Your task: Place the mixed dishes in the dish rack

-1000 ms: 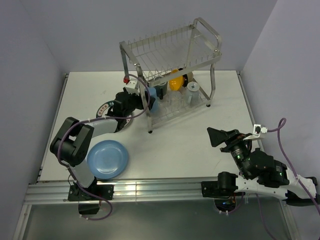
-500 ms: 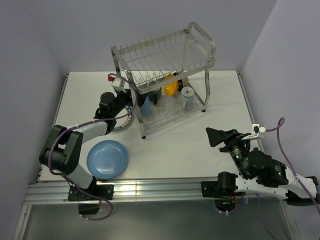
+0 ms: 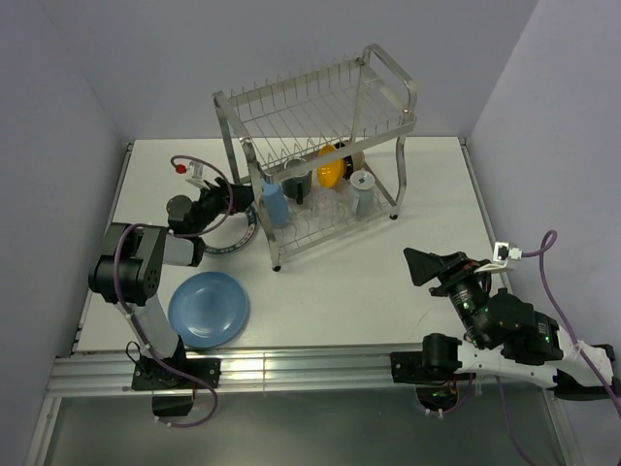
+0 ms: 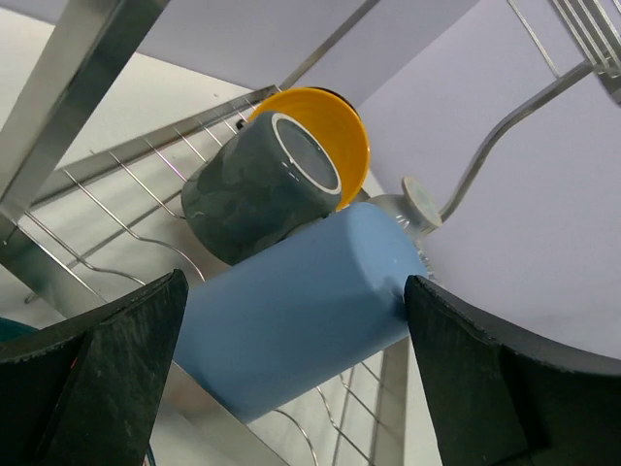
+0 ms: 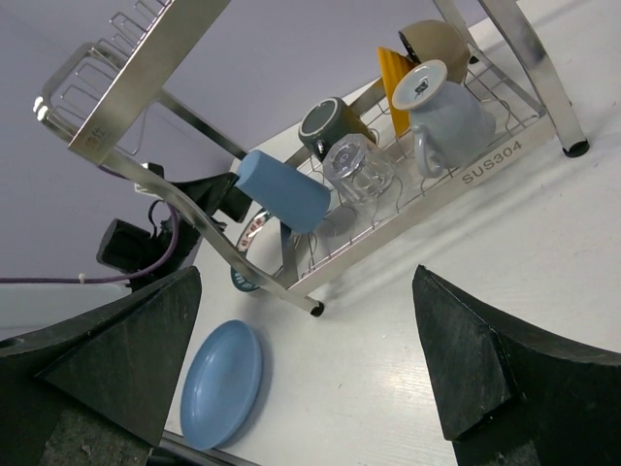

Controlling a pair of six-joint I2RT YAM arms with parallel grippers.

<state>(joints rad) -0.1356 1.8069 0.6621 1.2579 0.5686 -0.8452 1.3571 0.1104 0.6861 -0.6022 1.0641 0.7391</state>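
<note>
Light blue plate (image 3: 209, 309) is seen lying flat on the table (image 3: 369, 282), near left, just beside the left arm's base and outside the dish rack (image 3: 320, 102). As a round, flat disc it has no long axis; only its rim is offered for a grip.

White plate with dark green patterned rim (image 3: 238, 236) is noted further back, also flat on the table, beside the rack's near-left leg and partly hidden by the left arm.

Left gripper (image 3: 235, 199) is held over the far edge of that patterned plate, jaws spread wide, nothing clamped. From it the blue plate lies toward the near edge and slightly left.

In the left wrist view the blue cup (image 4: 291, 340) is seen ahead between the fingers, standing upright on the rack's lower tier against the dark mug (image 4: 257, 199); no contact with the fingers can be made out. The orange bowl (image 4: 344, 136) is seated behind them.

Right gripper (image 3: 424, 265) is parked near right, jaws apart and empty, well apart from both plates, with the rack's near side between.

Judgement: both remaining plates fall to the left arm; the patterned plate is the closer one.
</note>
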